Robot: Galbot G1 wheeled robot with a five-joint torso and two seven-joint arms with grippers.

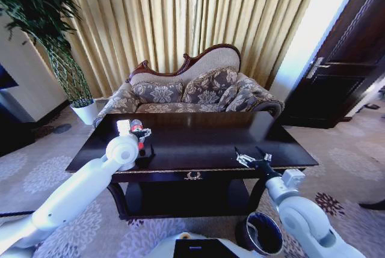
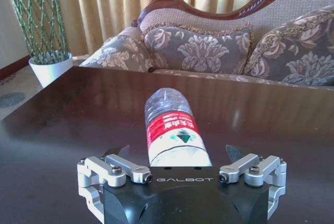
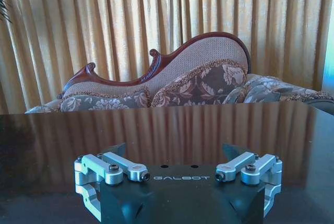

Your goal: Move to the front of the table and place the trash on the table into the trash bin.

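Nearest the left wrist camera, the left gripper (image 2: 177, 162) rests low over the table (image 2: 62, 130) with its jaws spread wide, and the bottle (image 2: 175, 132) lies on its side between them, cap end towards the gripper body, untouched by either jaw. From the head view the bottle (image 1: 139, 130) sits in the left part of the table, towards the back, and the bin (image 1: 263, 233) stands on the carpet below the right front corner, well apart from it.

It is clear, thin plastic, with a red and white label around the middle, and looks empty or nearly so. My judgement is that it is light, smooth and round, so it may roll or squirt out under a pinch, and the walls will crumple if squeezed hard. The labelled mid-body, where the jaws now flank it, seems the best hold.

The right gripper (image 1: 252, 159) hovers open over the right front edge, holding nothing.
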